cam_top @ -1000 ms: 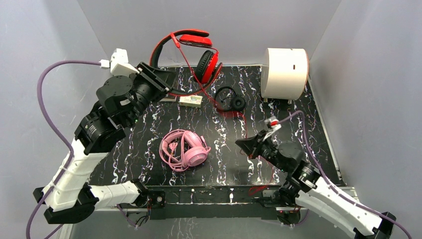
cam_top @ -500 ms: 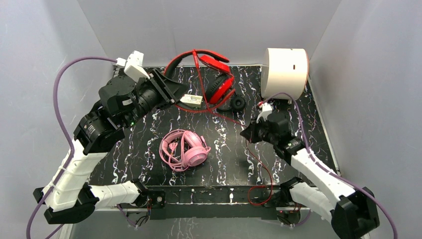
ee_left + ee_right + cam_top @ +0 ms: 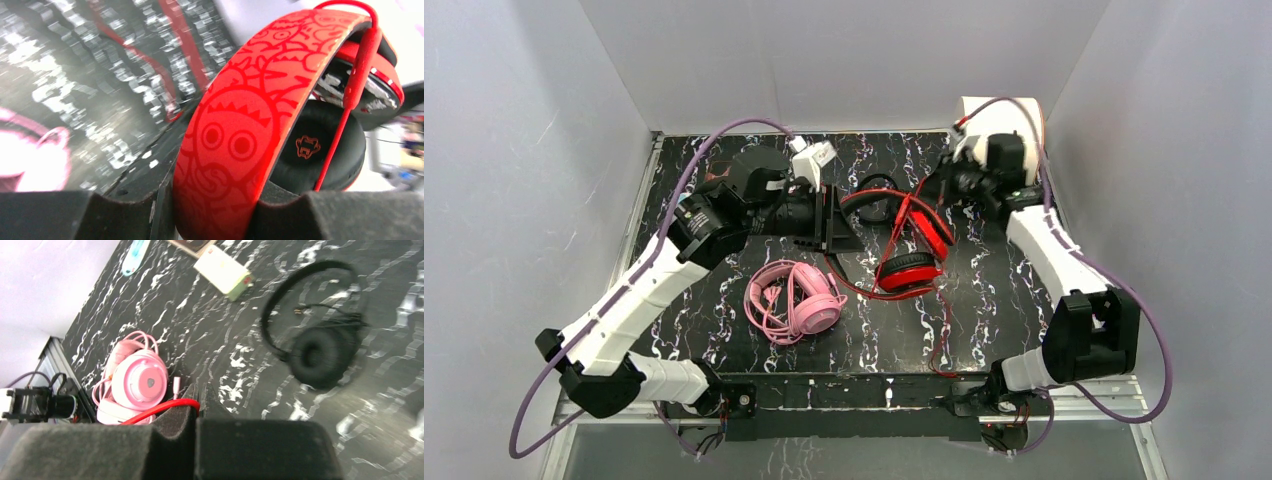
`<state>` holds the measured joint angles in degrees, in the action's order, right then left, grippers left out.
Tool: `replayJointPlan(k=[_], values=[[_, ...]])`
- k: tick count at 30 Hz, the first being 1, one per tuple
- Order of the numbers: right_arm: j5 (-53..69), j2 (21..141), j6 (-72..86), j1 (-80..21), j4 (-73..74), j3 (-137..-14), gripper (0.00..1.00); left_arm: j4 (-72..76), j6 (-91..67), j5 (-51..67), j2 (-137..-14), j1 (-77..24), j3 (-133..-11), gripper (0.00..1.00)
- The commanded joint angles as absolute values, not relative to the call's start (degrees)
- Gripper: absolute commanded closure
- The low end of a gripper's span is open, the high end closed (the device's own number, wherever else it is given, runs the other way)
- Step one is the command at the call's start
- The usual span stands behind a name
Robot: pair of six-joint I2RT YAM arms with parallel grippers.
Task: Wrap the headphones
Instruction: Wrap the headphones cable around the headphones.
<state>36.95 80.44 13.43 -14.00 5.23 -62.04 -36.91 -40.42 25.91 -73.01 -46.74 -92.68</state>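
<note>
Left gripper (image 3: 215, 215): jaws clamp the red headset (image 3: 310, 145) by its band (image 3: 225, 150); we judge it stiff, light.
Right gripper (image 3: 196, 437): pinches its cable (image 3: 162, 409), thin and limp.

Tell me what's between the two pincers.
The red headphones, gripped by the left pincer, plus the small black headphones on the table; top view shows it.

Left hand (image 3: 215, 216) grips the red headphones (image 3: 235, 135) by the patterned band; pink blur (image 3: 30, 160) at left, perhaps another headset
</note>
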Motion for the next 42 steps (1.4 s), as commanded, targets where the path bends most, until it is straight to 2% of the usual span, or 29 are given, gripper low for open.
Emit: replayJointPlan(k=[1, 3, 8, 11, 17, 20, 23, 26, 31, 36, 42], values=[[36.45, 80.79, 9.44, -6.04, 16.18, -76.15, 1.00, -57.35, -28.03, 17.88, -70.87, -47.21, -91.80, 1.00], [36.52, 80.98, 6.28, -5.98, 21.67, -81.45, 1.00, -61.39, -24.45, 9.37, -71.20, -47.26, -89.09, 1.00], [47.44, 80.76, 5.23, -6.54, 28.43, -87.55, 1.00, -67.37, -20.26, -14.46, -76.70, -47.25, -87.02, 1.00], [52.81, 79.59, 6.36, -8.41, 30.44, -87.88, 1.00, -65.25, -20.77, -24.92, -78.78, -47.26, -88.18, 1.00], [57.49, 77.72, 15.23, -17.73, 23.81, -86.65, 1.00, -56.80, -17.86, -22.22, -84.37, -47.27, -91.38, 1.00], [57.36, 76.82, 23.82, -21.79, 16.65, -84.31, 1.00, -55.57, -21.31, -25.10, -86.15, -47.23, -93.01, 1.00], [54.43, 73.18, 35.89, -25.87, 4.79, -76.99, 1.00, -54.67, -28.71, -30.27, -86.71, -47.12, -95.37, 1.00], [48.27, 67.70, 41.25, -28.23, -0.25, -69.70, 1.00, -51.48, -34.96, -34.17, -84.48, -47.08, -95.45, 1.00], [42.68, 58.93, 53.17, -32.13, -17.66, -55.23, 1.00, -44.70, -40.47, -42.11, -79.77, -47.06, -95.00, 1.00], [36.62, 56.31, 52.77, -38.30, -26.58, -48.90, 0.99, -34.76, -42.67, -41.97, -76.83, -47.06, -96.20, 1.00], [26.97, 52.64, 38.46, -44.00, -29.20, -43.00, 0.92, -30.10, -48.63, -35.98, -75.56, -47.02, -99.27, 1.00]])
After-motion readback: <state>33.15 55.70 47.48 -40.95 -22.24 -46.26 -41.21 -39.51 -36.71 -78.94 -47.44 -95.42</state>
